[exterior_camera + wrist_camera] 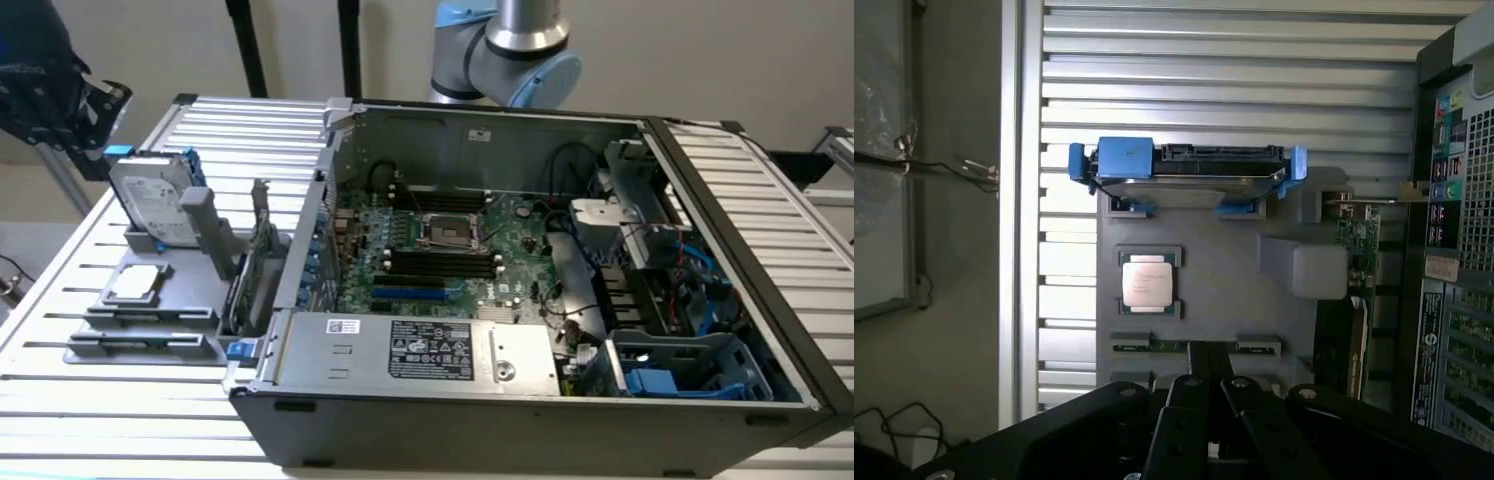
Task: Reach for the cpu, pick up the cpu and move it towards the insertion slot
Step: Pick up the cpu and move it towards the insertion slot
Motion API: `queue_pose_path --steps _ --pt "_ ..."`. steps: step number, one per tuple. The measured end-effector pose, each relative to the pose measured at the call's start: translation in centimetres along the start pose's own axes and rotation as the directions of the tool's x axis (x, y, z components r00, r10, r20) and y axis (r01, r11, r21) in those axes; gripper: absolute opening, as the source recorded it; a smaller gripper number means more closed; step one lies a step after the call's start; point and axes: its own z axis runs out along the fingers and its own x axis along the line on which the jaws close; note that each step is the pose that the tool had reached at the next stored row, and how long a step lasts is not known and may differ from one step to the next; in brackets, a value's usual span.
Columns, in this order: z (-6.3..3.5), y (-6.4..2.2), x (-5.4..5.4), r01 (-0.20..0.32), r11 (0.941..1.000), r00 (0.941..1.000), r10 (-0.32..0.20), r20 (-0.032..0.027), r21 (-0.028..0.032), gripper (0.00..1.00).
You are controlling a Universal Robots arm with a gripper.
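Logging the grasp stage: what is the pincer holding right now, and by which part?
Nothing. The pincer hangs apart from the chip, which lies flat in its recess on the grey tray, untouched.

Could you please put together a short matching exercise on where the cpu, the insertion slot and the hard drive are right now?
Things:
1. cpu
2. insertion slot
3. hard drive

Places:
A. on the green board inside the case
B. standing on edge on the grey tray, outside the case
C. lying flat in a recess of the grey tray, outside the case

Pairs: 1-C, 2-A, 3-B
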Motion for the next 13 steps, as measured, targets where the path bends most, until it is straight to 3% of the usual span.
queue_pose_path --steps 3,7,13 --pt "0.19 -0.01 0.5 0.000 1.0000 1.0000 0.000 -0.0002 0.0004 0.11" --pt "0.50 0.25 2.2 0.000 1.0000 1.0000 0.000 -0.0001 0.0013 0.11" --pt "1.05 0.62 2.9 0.006 1.0000 1.0000 -0.006 -0.0004 0.0019 0.11"
